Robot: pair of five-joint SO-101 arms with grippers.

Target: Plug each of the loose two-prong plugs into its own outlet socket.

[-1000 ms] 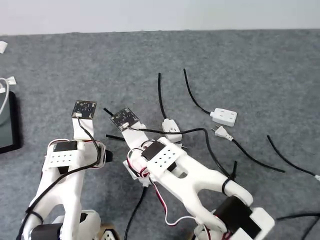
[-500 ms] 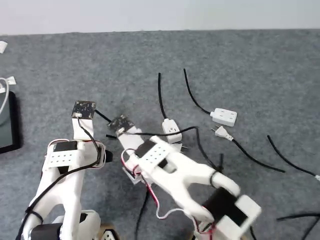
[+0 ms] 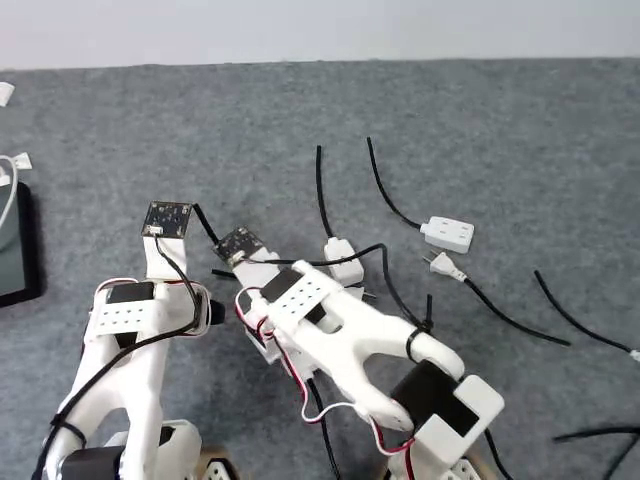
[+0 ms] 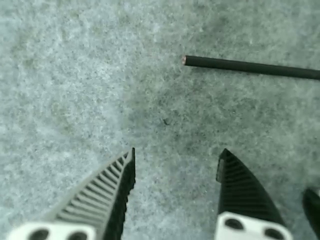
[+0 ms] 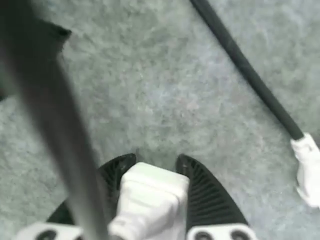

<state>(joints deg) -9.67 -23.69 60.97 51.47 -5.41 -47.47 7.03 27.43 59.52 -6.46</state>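
Observation:
My right gripper (image 5: 155, 160) is shut on a white plug (image 5: 150, 197), held low over the grey carpet; the plug's prongs are hidden. In the high view the right arm (image 3: 320, 310) lies across the middle, with a black cable (image 3: 385, 270) looped over it. One white outlet socket (image 3: 343, 260) lies just beside that arm, and a second socket (image 3: 448, 233) lies farther right. A loose two-prong plug (image 3: 443, 265) on its cable lies below that one. My left gripper (image 4: 175, 152) is open over bare carpet, a black cable end (image 4: 186, 60) ahead of it.
A black cable (image 5: 245, 67) ending in a white fitting (image 5: 307, 170) runs past the right gripper. More black cables (image 3: 560, 315) trail over the right side of the carpet. A dark tablet-like slab (image 3: 15, 245) sits at the left edge. The left arm (image 3: 130, 320) stands close beside the right one.
The right arm has swung left toward the left arm, dragging its looped cable along. The left arm has stayed still.

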